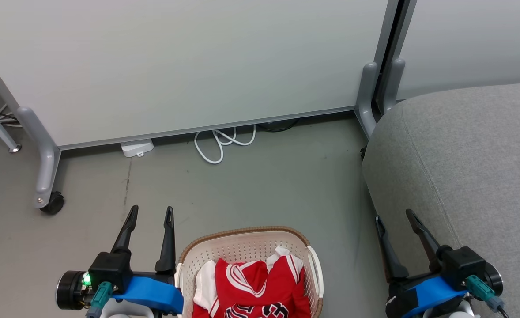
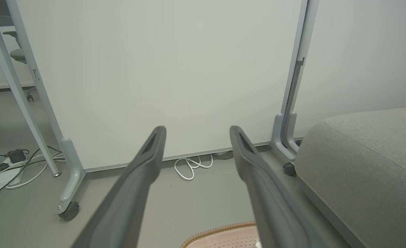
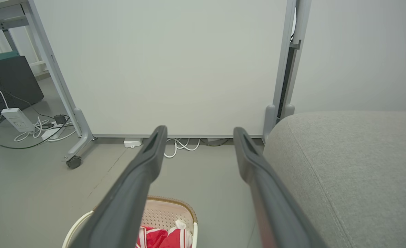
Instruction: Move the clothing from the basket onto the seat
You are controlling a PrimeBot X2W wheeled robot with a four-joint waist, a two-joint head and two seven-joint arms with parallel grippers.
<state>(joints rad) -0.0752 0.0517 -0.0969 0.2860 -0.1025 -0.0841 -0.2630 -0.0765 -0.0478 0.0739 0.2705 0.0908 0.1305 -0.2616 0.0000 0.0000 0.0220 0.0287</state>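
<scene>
Item: two soft red fabric garments with white stripe trim, the clothing [image 1: 255,287], one showing black-and-white lettering, lying bunched together inside the cream perforated plastic basket [image 1: 242,230] with a brown woven-look rim, which stands on the grey floor [image 1: 264,190]. Destination: large grey woven-fabric seat [image 1: 472,159] with a rounded edge and stitched seam, bare, just right of the basket across a narrow strip of floor. Left gripper [image 1: 151,210]: dark fingers spread wide, empty, beside the basket's left handle. Right gripper [image 1: 393,216]: fingers spread wide, empty, at the seat's near edge. Hazards, judged: the garments overlap, so one pinch may raise both or trail one over the rim; the light basket could tip or slide if fabric catches or a finger hooks a perforation; cloth dropped on the rounded edge may slip to the floor. Clearance: open floor ahead up to the white partition panel [image 1: 189,66]; a looped white cable [image 1: 224,141] and a black caster [image 1: 52,204] lie well apart from the basket.
</scene>
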